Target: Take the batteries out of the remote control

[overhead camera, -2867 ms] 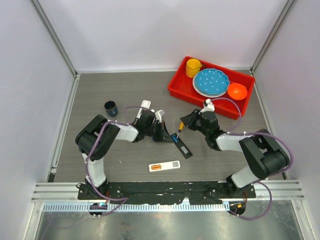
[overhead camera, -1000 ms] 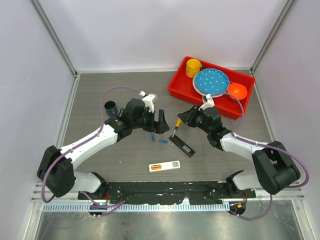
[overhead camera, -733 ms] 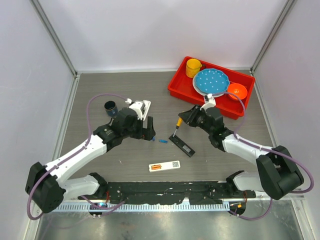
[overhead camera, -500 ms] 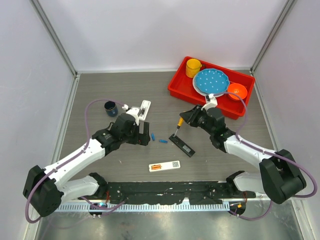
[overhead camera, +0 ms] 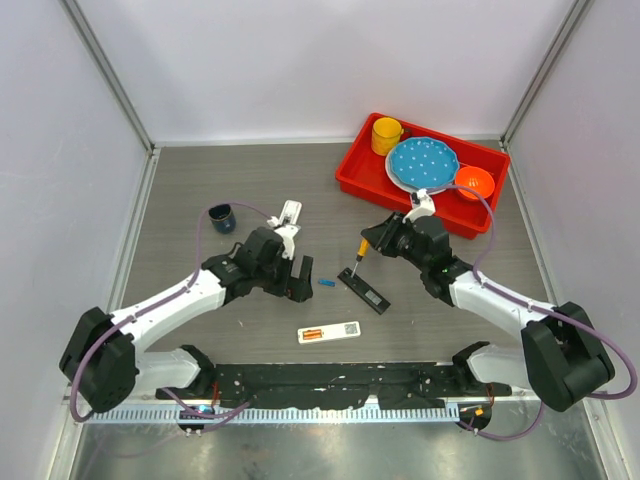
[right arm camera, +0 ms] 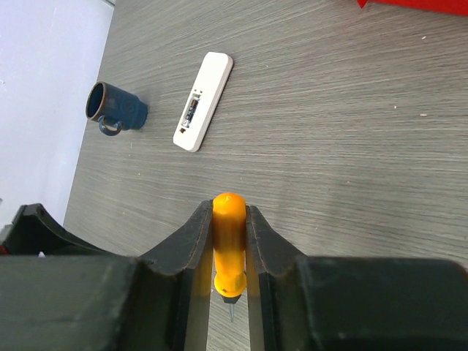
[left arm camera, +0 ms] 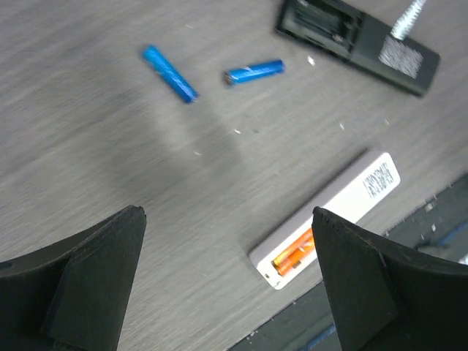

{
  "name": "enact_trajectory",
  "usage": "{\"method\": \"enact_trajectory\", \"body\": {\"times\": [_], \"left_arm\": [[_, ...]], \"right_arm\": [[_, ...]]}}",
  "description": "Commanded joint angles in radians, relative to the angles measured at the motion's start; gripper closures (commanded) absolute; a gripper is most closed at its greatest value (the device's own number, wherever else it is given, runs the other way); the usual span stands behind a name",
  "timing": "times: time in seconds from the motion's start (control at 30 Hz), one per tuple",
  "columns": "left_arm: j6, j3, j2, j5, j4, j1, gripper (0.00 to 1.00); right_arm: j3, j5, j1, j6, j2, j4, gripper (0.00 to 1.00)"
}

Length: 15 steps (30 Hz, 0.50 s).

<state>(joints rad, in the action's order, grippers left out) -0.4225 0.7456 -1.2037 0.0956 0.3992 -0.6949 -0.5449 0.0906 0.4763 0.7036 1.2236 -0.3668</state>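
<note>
A dark mug point(overhead camera: 221, 217) stands toward the far left of the counter point(overhead camera: 180, 170), with a closed white remote point(overhead camera: 290, 214) just right of it. The left gripper point(overhead camera: 302, 280) hangs over the middle of the counter, its jaws wide apart and holding nothing.

Below it lie two blue batteries point(left arm camera: 170, 63): thin, bright-blue cylinders, loose on the counter and slightly apart. In the left wrist view the left one slants from upper left to lower right. The right one lies nearly level, its bare metal end to the left. From above only the right one shows clearly, its long axis running left to right.

Near the front edge, mid-counter, an open white remote point(overhead camera: 328, 332) lies left to right. Two orange batteries point(left arm camera: 295, 252) sit side by side in its left end, lengthways along it.

A black remote point(overhead camera: 365, 293), its bay uncovered, lies slantwise just right of the blue batteries. The right gripper point(overhead camera: 370, 243) is clamped on the orange handle of a screwdriver point(right arm camera: 229, 241), which points down toward the black remote.

A red tray point(overhead camera: 352, 180) in the far right corner holds a yellow cup point(overhead camera: 386, 135), a blue plate point(overhead camera: 423, 163) and an orange bowl point(overhead camera: 474, 182).
</note>
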Motion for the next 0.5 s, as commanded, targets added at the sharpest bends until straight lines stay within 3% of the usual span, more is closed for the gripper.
{"method": "enact_trajectory", "body": {"times": [0.0, 0.27, 0.47], "left_arm": [[0.076, 0.053, -0.043, 0.154, -0.057, -0.057, 0.0], [0.099, 0.132, -0.191, 0.047, 0.043, -0.215, 0.02], [0.01, 0.172, -0.149, -0.059, 0.089, -0.365, 0.13]], "right_arm": [[-0.012, 0.001, 0.005, -0.024, -0.013, -0.026, 0.99], [-0.015, 0.014, 0.005, -0.024, 0.02, -0.044, 0.99], [-0.009, 0.008, 0.005, -0.029, 0.014, -0.04, 0.99]]}}
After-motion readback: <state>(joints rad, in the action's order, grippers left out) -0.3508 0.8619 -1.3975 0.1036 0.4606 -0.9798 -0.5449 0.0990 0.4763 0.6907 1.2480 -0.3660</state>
